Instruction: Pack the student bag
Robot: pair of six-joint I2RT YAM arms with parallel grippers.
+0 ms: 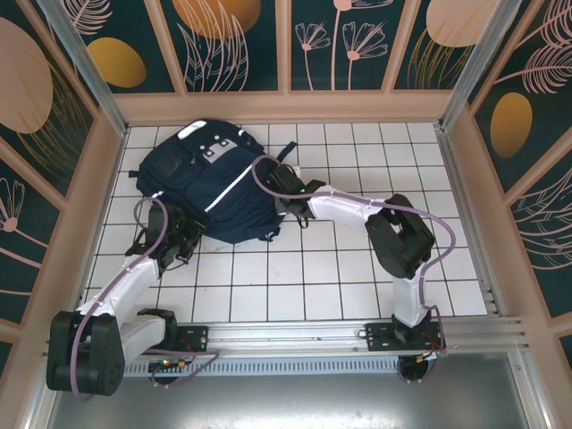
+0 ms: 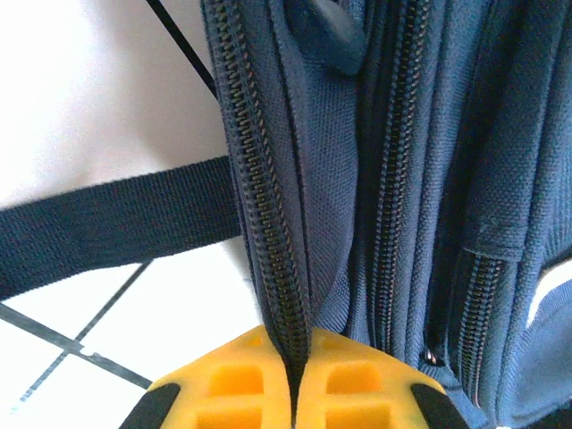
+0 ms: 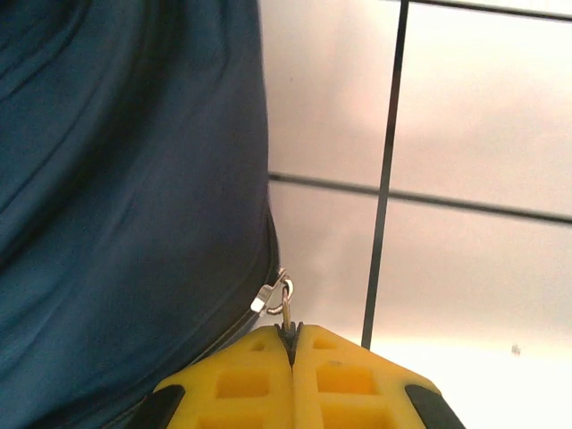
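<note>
— Navy fabric, that's the student bag [image 1: 210, 183]. From above we see it lying flat on the white tiled table [image 1: 357, 268], off toward eleven o'clock from the table's middle, its white stripe [image 1: 234, 183] running diagonally across it.
— Agreed. We find the left gripper [image 1: 174, 243] at the bag's seven o'clock corner, and the right gripper [image 1: 286, 192] against its side at about three o'clock.
— What do we make of the left one up close?
— In the left wrist view its yellow pads [image 2: 232, 384] are pressed together, and the dark zip track [image 2: 268, 250] runs straight down into the seam between them at six o'clock. So we call it clamped on that zip track. A navy strap [image 2: 116, 219] lies across the tiles out at nine o'clock.
— And the right?
— In the right wrist view the pads meet as well, with a small silver zip pull [image 3: 277, 297] sticking out from between them at twelve o'clock, its ring hooked to the slider on the bag's edge. We read that as pinched tight on the pull. The bag's cloth takes the nine o'clock side, bare tile the three o'clock side
</note>
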